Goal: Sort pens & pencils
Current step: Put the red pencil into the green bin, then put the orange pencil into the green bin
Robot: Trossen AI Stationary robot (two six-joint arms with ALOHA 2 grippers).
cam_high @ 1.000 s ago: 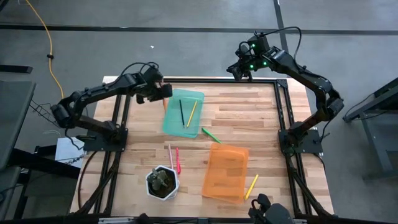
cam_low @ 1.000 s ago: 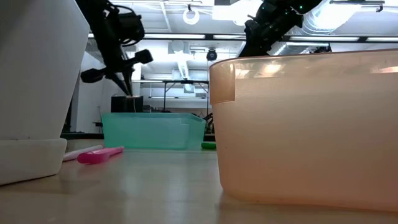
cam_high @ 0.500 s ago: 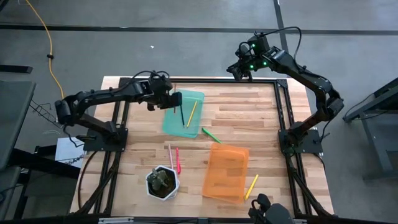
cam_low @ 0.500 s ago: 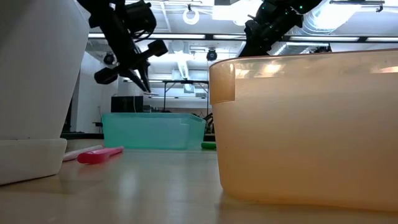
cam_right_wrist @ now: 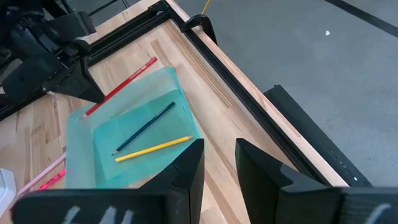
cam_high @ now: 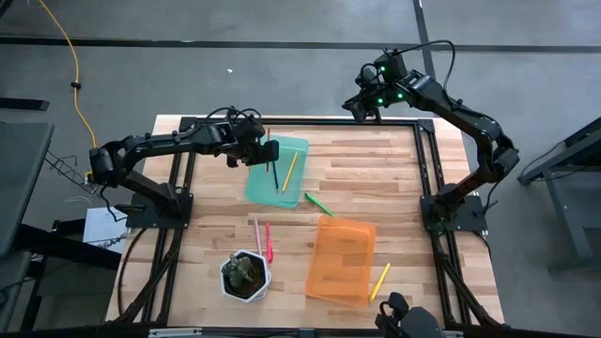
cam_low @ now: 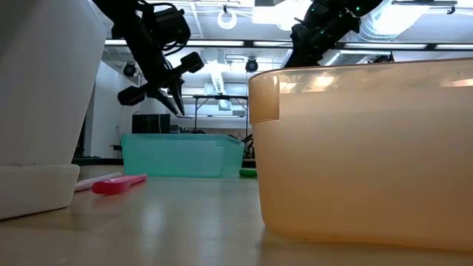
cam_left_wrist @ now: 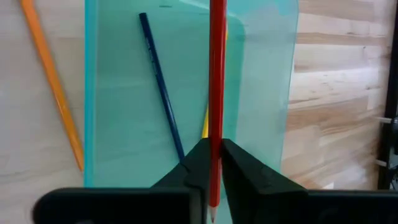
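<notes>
From above, my left gripper (cam_high: 266, 150) hangs over the far-left part of the flat translucent green plastic tray (cam_high: 293, 148), which holds a slim dark pencil (cam_high: 274, 172) and a yellow pencil (cam_high: 289, 171). A bright green pencil (cam_high: 318, 203) lies on the pale wood-plank table (cam_high: 376, 178) beside the ribbed orange tray (cam_high: 340, 260). My right gripper (cam_high: 366, 103) waits over the table's far edge.

At table level, the glossy green tray sits beyond a pink pen (cam_low: 118, 183).

Through my left wrist camera, my dark fingers (cam_left_wrist: 198, 163) clamp a smooth red pencil (cam_left_wrist: 216, 74) above the tray.

From my right wrist, those fingers (cam_right_wrist: 186, 171) stand apart, holding nothing.
</notes>
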